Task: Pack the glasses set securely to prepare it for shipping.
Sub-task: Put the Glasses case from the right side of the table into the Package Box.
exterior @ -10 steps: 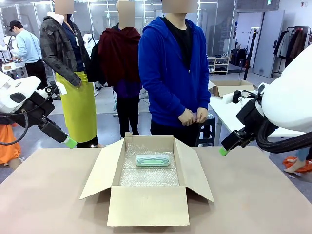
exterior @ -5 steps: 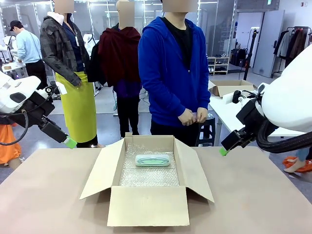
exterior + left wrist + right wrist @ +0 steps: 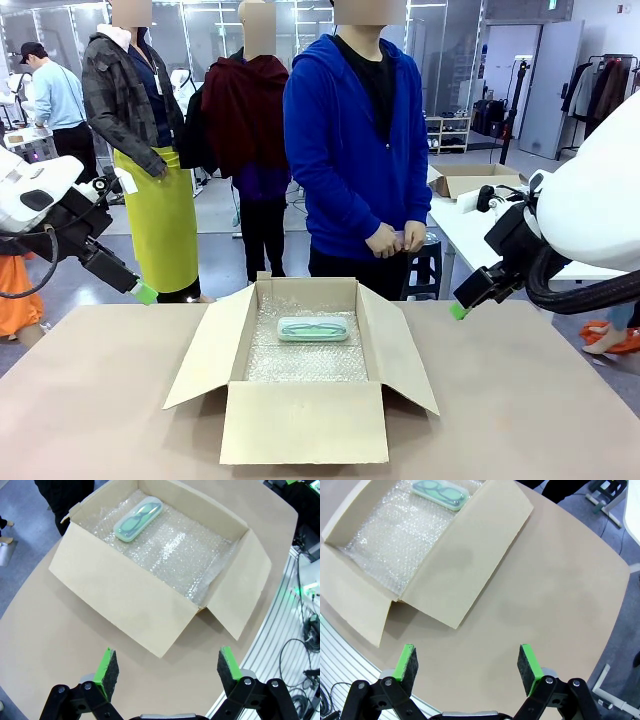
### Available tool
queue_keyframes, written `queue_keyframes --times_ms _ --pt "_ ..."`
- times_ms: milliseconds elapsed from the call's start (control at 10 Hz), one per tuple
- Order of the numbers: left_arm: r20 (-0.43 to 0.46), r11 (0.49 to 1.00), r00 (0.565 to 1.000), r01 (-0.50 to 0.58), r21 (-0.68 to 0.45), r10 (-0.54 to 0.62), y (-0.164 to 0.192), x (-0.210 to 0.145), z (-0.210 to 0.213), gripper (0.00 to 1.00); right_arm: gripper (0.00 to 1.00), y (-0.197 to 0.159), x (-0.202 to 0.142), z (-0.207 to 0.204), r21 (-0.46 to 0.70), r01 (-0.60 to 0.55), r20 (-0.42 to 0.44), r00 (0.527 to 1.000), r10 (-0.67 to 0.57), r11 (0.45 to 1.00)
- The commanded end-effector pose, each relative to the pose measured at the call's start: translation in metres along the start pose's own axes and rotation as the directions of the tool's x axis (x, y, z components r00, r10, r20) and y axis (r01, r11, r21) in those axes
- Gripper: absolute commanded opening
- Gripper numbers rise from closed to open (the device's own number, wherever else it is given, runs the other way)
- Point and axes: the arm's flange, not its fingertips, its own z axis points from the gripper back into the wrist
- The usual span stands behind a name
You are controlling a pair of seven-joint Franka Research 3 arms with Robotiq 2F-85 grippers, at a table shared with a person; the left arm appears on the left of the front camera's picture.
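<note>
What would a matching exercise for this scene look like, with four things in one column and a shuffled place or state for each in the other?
Things:
1. glasses case
2. bubble wrap
3. box
4. robot's left hand

Places or states:
A. lines the box floor
B. fingers apart, holding nothing
C. mint green, lying on the wrap at the box's far end
D. cardboard, flaps spread open

Pairs: 1-C, 2-A, 3-D, 4-B
</note>
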Motion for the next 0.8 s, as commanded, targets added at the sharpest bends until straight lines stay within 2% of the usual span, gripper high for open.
queue_keyframes --times_ms 0,700 --pt "0.006 1.000 1.000 0.016 -0.016 -0.016 0.0020 -0.0010 0.0025 1.00 1.00 0.0016 -0.0020 0.0000 -0.007 0.001 0.010 1.000 -0.001 1.000" --pt "0.006 1.000 1.000 0.016 -0.016 -0.016 0.0020 -0.0010 0.0025 1.00 1.00 0.0016 -0.0020 0.0000 -0.007 0.001 0.010 1.000 -0.001 1.000"
